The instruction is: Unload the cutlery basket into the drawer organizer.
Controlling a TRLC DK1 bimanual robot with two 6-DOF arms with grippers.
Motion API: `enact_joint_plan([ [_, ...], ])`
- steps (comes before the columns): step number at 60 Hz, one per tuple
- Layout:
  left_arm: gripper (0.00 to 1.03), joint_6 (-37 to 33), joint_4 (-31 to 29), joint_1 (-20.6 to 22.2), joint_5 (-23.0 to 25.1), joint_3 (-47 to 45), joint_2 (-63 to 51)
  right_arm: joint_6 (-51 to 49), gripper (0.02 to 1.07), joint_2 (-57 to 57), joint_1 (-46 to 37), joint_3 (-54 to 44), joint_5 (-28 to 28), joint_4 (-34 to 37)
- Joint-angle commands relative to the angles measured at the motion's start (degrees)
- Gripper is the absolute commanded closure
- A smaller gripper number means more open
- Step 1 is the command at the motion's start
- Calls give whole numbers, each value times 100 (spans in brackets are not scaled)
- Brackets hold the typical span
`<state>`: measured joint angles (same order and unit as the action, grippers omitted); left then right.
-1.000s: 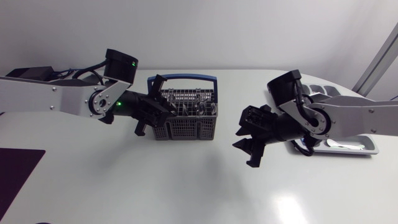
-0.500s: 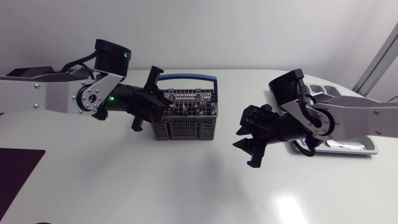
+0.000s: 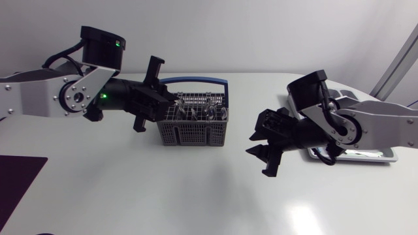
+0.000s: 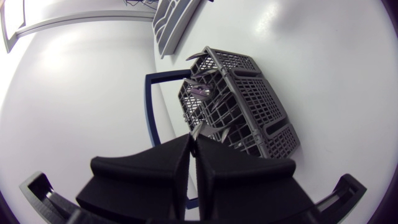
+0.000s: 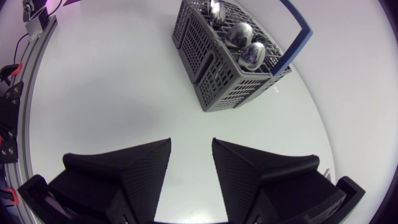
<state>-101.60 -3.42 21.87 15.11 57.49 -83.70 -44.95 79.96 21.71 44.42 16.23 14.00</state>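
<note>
Cutlery basket (image 3: 194, 124): you have a grey plastic mesh box with a blue handle (image 3: 196, 83) arching across its top. It sits on the white desk (image 3: 163, 196) between your two arms. It lies just ahead of and below the left pincer (image 3: 171, 106), and well ahead of the right pincer (image 3: 259, 149), with bare desk between. Shiny spoons (image 5: 241, 37) stand in it bowl-up, three rounded bowls clustered close under the handle.

Your left pincer's fingers are pressed almost together, leaving only a slit. A thin grey sliver of cutlery (image 4: 195, 132) is pinched at their tips, above the basket's nearest corner. You cannot tell which kind of piece it is. Your right pincer hangs over bare desk with its fingers spread wide and nothing between them.

Only the left wrist view shows you that sliver clearly, because from overhead the pincer's own body covers all but a bit of it. Only the right wrist view gives you the spoon bowls cleanly, while overhead the basket's contents read as a dark tangle.

The drawer organizer (image 3: 369, 156) shows overhead as a grey tray behind your right arm, largely covered by it. The left wrist view shows it far beyond the basket, with its curved dividers in sight.
</note>
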Motion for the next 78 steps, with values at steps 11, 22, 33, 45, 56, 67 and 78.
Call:
enact_joint_plan([
  [11,100,62,-1,-16,27,-300,601,144,56,-236,105,-206,-32,191],
  [22,100,106,-18,-42,-44,-538,935,206,56,-403,210,-285,-129,208],
  [33,100,343,-1,-42,-167,-634,1260,302,56,-605,333,-329,-217,270],
  [45,100,1292,-18,37,-624,-951,1734,540,56,-877,412,-487,-357,121],
  [56,100,2672,26,731,-1336,-1566,2200,768,56,-1202,527,-742,-489,-108],
  [67,100,4447,-97,1716,-2197,-1601,2174,927,56,-1739,632,-936,-639,-82],
  [78,100,6117,-704,2199,-2364,-1162,1937,1155,51,-2266,1001,-1226,-1131,-73],
])
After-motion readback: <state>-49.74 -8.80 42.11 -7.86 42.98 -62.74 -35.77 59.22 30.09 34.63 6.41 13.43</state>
